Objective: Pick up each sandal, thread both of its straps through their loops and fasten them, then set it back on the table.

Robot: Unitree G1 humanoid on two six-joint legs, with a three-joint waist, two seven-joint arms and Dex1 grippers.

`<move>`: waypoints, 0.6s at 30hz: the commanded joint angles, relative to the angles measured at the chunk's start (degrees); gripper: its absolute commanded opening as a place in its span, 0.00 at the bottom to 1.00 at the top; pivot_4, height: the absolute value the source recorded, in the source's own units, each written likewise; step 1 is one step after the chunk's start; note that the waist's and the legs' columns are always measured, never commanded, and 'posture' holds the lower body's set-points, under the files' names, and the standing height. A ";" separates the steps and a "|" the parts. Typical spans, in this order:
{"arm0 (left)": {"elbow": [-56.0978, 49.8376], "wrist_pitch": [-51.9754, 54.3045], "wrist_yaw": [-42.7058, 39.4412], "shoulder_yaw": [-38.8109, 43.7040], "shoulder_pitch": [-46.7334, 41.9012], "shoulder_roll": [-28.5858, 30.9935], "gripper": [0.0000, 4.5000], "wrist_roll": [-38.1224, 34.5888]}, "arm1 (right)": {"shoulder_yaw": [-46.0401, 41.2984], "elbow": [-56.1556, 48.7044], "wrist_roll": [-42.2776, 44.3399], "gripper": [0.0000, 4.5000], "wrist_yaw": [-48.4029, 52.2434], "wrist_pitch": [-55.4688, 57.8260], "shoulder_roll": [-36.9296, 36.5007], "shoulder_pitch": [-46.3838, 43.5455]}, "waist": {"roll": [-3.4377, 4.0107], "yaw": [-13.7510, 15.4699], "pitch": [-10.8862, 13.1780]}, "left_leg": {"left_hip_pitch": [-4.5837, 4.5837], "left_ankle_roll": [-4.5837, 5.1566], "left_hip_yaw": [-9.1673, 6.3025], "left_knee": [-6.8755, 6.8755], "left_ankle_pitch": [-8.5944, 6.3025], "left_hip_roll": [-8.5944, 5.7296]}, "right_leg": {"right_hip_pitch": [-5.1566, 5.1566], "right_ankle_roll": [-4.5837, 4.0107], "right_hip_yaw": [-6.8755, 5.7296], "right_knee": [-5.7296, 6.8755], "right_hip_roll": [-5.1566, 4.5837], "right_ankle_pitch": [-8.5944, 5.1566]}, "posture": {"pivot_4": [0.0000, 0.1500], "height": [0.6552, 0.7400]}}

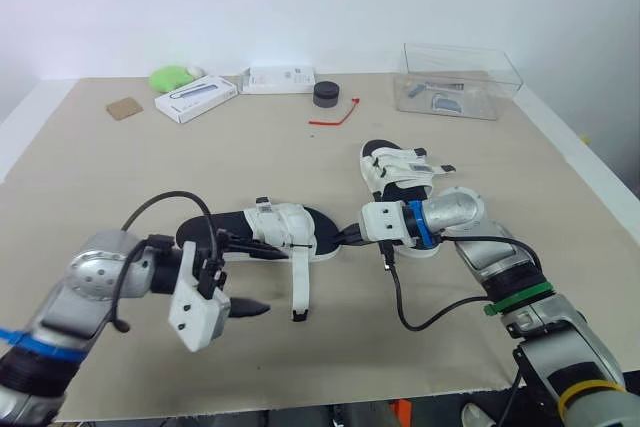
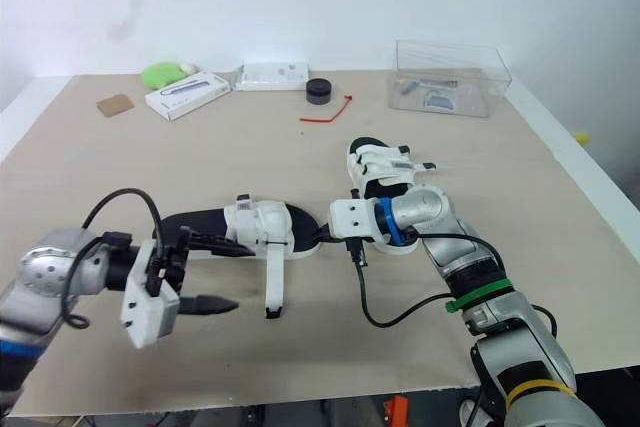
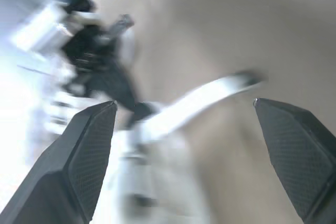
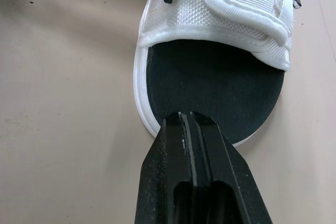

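your left gripper (image 3: 184, 103) gapes empty, right gripper (image 4: 189, 116) sits closed against the toe of the sandal (image 1: 285, 227); likely light, floppy straps (image 1: 300, 287), so pinch the stiff sole (image 4: 210, 87).

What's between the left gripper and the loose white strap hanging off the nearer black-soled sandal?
Nothing but bare tan table; the left eye view shows a clear gap from the open left gripper to the white strap.

Left fingers (image 3: 86, 156) spread, right fingers (image 4: 167, 182) pressed together.
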 commanded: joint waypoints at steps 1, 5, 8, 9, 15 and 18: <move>3.17 -4.81 2.65 -2.62 -1.93 -1.00 0.95 3.67 | 0.43 1.29 -1.90 0.00 0.52 0.51 -1.34 0.78 | 0.00 -0.07 0.00 | -0.01 0.03 0.07 0.00 -0.02 0.05 | -0.03 0.19 0.04 0.00 0.04 0.11 | 1.00 1.00; 7.11 -6.78 5.74 -5.01 -5.77 -3.34 0.95 7.65 | 0.07 0.64 -1.82 0.00 0.56 0.96 -2.04 1.06 | -0.01 -0.01 0.00 | -0.01 0.09 0.17 0.01 -0.06 0.06 | -0.04 0.26 0.13 -0.01 0.05 0.13 | 1.00 1.00; 9.06 -7.91 7.65 -6.43 -7.57 -3.93 0.95 9.31 | -0.01 0.03 -1.69 0.00 0.51 1.33 -2.39 1.36 | -0.01 -0.02 -0.01 | 0.00 0.11 0.25 0.06 -0.05 0.01 | -0.03 0.37 0.26 -0.01 0.03 0.21 | 1.00 1.00; 9.70 -8.31 8.30 -6.85 -8.06 -4.05 0.95 10.06 | -0.05 -0.12 -1.69 0.00 0.43 1.46 -2.48 1.45 | -0.01 -0.03 -0.01 | 0.00 0.11 0.26 0.06 -0.05 0.01 | -0.04 0.39 0.28 -0.01 0.03 0.22 | 1.00 1.00; 13.22 -9.37 9.75 -11.80 -10.48 -6.13 0.84 10.83 | -0.42 -1.56 -1.59 0.00 0.29 2.26 -3.44 2.55 | -0.01 0.21 -0.01 | -0.03 0.18 0.25 0.05 -0.09 -0.04 | -0.03 0.43 0.28 -0.04 -0.02 0.19 | 1.00 1.00; 11.36 -7.89 9.59 -13.40 -10.50 -6.33 0.58 8.92 | -0.54 -2.09 -1.68 0.00 0.16 2.67 -3.57 2.80 | -0.02 0.22 -0.01 | -0.05 0.23 0.26 0.06 -0.12 -0.07 | -0.04 0.47 0.33 -0.06 -0.05 0.19 | 1.00 1.00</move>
